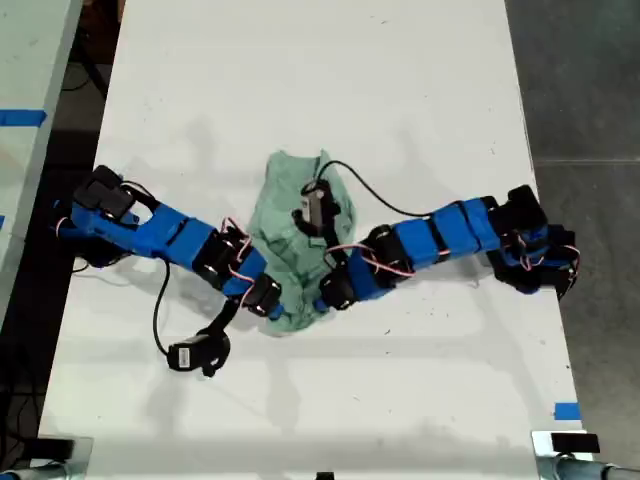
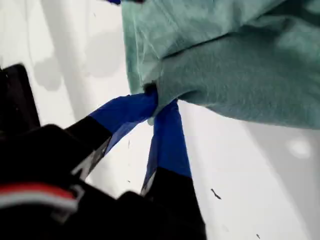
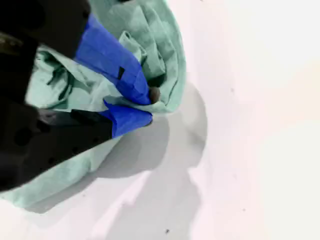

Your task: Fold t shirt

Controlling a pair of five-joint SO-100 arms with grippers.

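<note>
The pale mint-green t shirt lies crumpled in a bunched heap at the middle of the white table. My first gripper, on the arm coming from the exterior view's left, is shut on the shirt's near edge; its blue fingers pinch a corner of cloth, with the t shirt bunched beyond them. My second gripper, on the arm from the exterior view's right, reaches over the t shirt. It is shut on a folded edge. Both grippers sit close together at the heap's near end.
Black cables loop from each arm; one crosses the shirt's far part. A blue tape mark sits near the table's near corner at the exterior view's right. Another table with blue tape stands at the exterior view's left, dark floor at the right.
</note>
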